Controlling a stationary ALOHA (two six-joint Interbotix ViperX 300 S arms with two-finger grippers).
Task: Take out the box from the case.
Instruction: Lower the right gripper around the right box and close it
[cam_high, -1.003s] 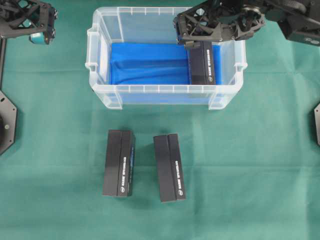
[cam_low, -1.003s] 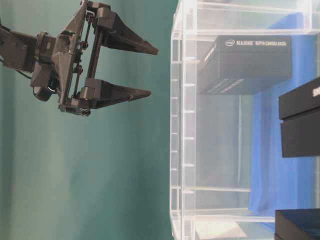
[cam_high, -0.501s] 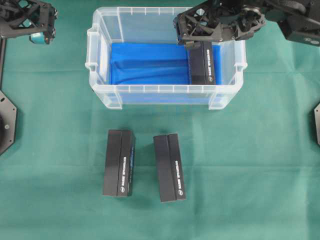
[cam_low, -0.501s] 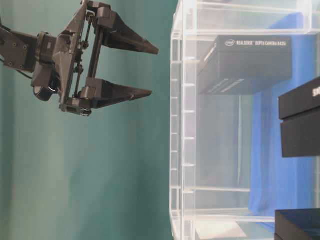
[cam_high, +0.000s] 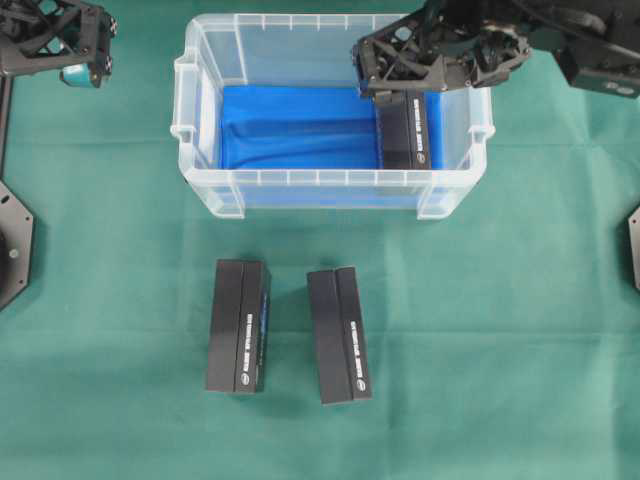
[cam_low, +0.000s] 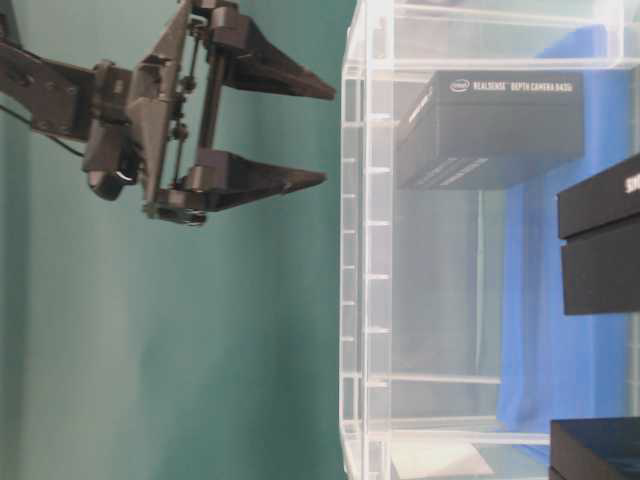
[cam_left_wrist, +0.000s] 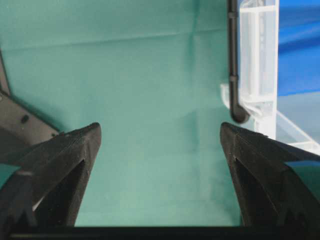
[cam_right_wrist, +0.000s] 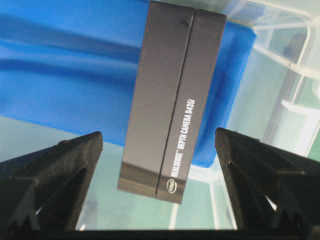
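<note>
Black slim box (cam_right_wrist: 170, 95) | white lettering | inside clear case (cam_high: 200, 120)

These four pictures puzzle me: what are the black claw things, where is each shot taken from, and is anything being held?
The claws are grippers on two robot arms. One picture looks down from overhead, one looks from table level and appears turned sideways, and two come from cameras on the arms' wrists. On the green cloth stands a clear plastic case with a blue lining and one black box inside. Two more black boxes lie outside, in front of it. The right gripper hangs open above the box in the case, holding nothing. The left gripper is open too, away to the side of the case.
</note>
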